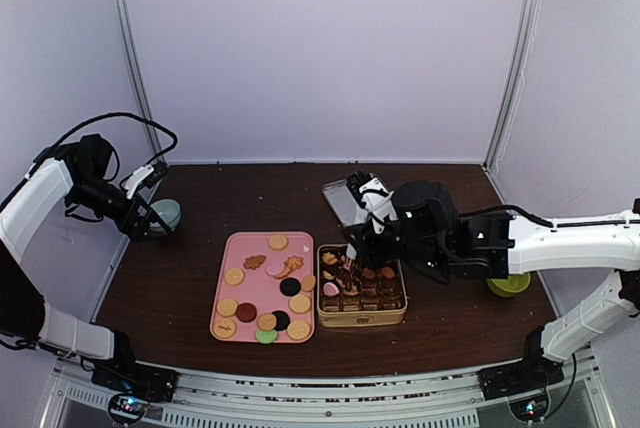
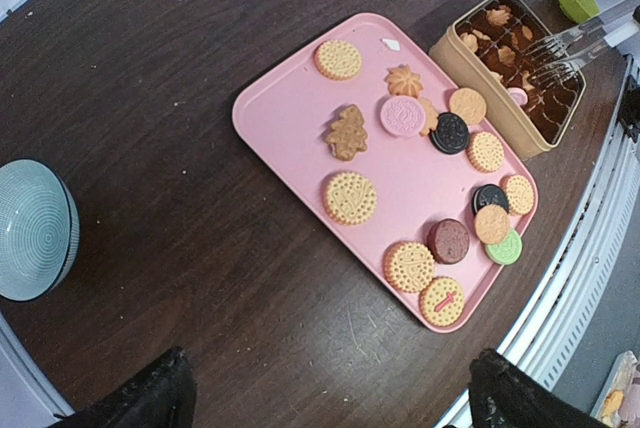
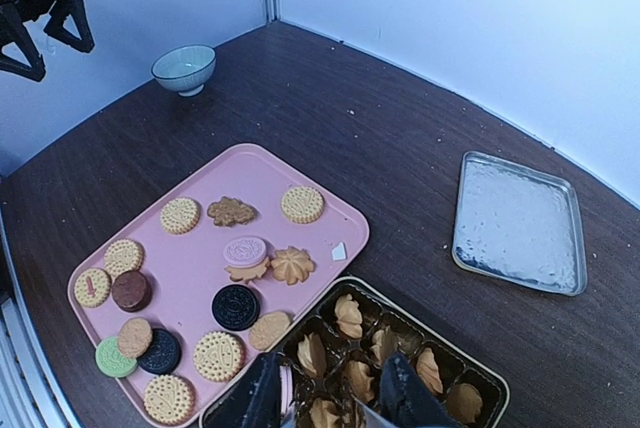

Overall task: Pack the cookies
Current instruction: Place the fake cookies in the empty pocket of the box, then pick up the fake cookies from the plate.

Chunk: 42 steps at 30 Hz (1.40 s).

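Several cookies (image 1: 262, 293) lie on a pink tray (image 1: 232, 249): round tan ones, black ones, a pink one (image 3: 246, 250), a green one (image 2: 505, 247), and a flower shape (image 3: 292, 265). To the tray's right, the gold tin (image 1: 362, 320) holds brown paper cups with tan cookies (image 3: 347, 314). My right gripper (image 3: 332, 368) hangs over the tin's left end, jaws apart. A pink cookie (image 3: 288, 388) stands on edge in the tin beside its left finger (image 3: 262, 398). My left gripper (image 2: 330, 410) is open and holds nothing, high at the far left by a bowl.
A pale blue bowl (image 1: 168, 212) sits at the back left beside the left gripper. The tin's silver lid (image 3: 518, 222) lies flat behind the tin. A green cup (image 1: 510, 285) stands to the right, under the right arm. The table's front rail (image 2: 590, 248) runs close to the tray.
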Each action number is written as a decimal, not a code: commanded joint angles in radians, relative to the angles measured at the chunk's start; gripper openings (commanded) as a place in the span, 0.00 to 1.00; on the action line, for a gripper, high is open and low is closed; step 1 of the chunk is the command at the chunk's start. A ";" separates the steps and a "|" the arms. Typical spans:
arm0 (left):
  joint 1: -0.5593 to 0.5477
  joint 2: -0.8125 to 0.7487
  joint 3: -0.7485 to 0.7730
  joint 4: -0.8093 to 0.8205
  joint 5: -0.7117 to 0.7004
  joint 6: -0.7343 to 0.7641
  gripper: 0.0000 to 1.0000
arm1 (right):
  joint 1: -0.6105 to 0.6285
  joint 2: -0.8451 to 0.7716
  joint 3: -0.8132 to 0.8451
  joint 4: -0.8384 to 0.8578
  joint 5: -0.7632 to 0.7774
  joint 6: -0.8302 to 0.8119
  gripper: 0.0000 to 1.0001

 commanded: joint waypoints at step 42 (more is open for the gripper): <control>0.004 -0.019 0.006 -0.021 0.005 0.034 0.98 | -0.024 0.684 0.681 0.048 0.093 -0.123 0.34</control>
